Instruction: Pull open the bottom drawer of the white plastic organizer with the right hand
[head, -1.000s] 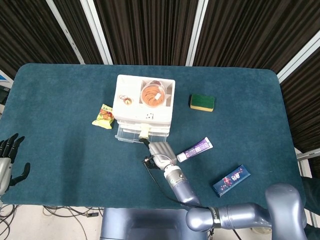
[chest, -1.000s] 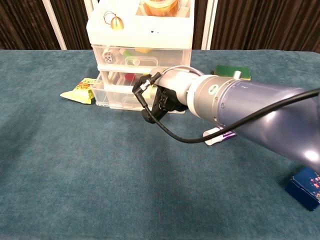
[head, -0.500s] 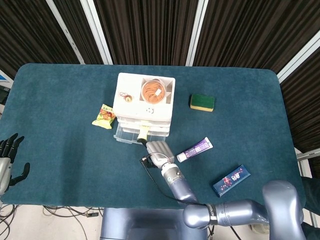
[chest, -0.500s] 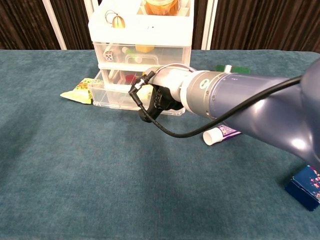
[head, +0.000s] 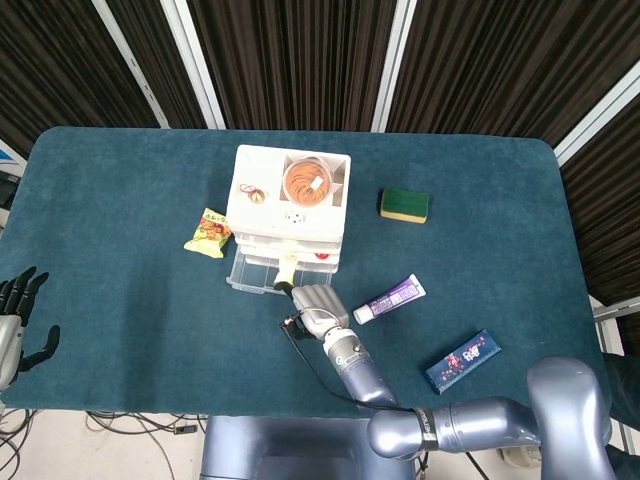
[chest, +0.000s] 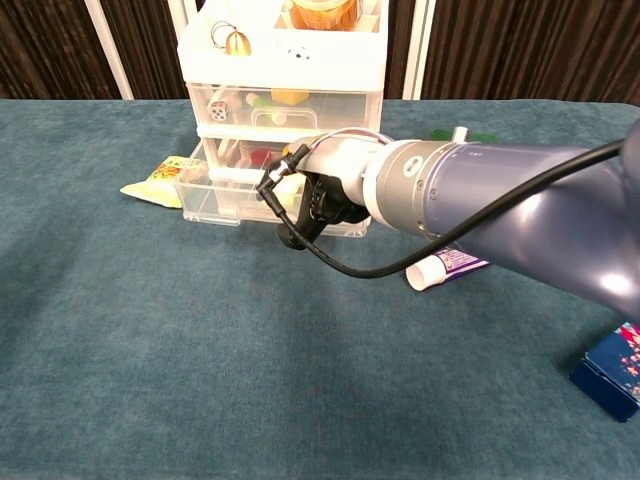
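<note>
With the bottom drawer (head: 262, 274) already jutting partway out of the white organizer (head: 288, 205) at frame centre, the right robot hand (head: 316, 301) hooks its front edge — more pulling seemingly remains — though the exact finger grip is hidden.

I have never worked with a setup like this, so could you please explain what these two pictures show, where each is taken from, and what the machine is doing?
This is a two-armed robot with finger hands, at a table with a blue-green cloth. The head view looks down from above; the chest view looks forward from lower down, so the right arm fills much of it. The right hand is at the front of the bottom drawer of a white plastic organizer; the drawer is already partly pulled out. How the fingers hold it is hidden. The left hand rests open at the table's edge, holding nothing. Around the organizer lie a snack packet, a green sponge, a purple tube and a dark blue box.
</note>
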